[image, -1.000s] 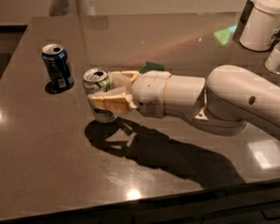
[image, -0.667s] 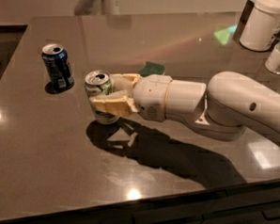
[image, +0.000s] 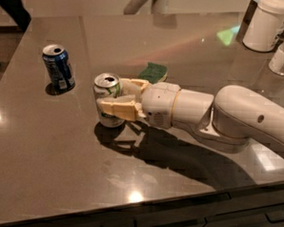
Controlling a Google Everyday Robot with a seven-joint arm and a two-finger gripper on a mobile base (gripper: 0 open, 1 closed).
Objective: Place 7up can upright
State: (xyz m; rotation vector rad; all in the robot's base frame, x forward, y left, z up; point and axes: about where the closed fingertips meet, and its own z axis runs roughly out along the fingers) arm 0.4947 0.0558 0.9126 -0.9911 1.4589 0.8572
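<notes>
The 7up can [image: 106, 90], silver-white with green marks, stands upright on the dark table [image: 54, 154] left of centre. My gripper [image: 110, 98] reaches in from the right on a white arm [image: 218, 114]. Its cream fingers [image: 116, 108] lie on both sides of the can and are opening. The can's base rests on or just above the table; I cannot tell which.
A dark blue can [image: 58, 67] stands upright to the left of the 7up can. A green sponge [image: 152, 72] lies behind the gripper. White containers [image: 265, 24] stand at the back right. The table's front edge runs along the bottom.
The gripper with the can has shifted slightly to the right and down. The blue can has not moved.
</notes>
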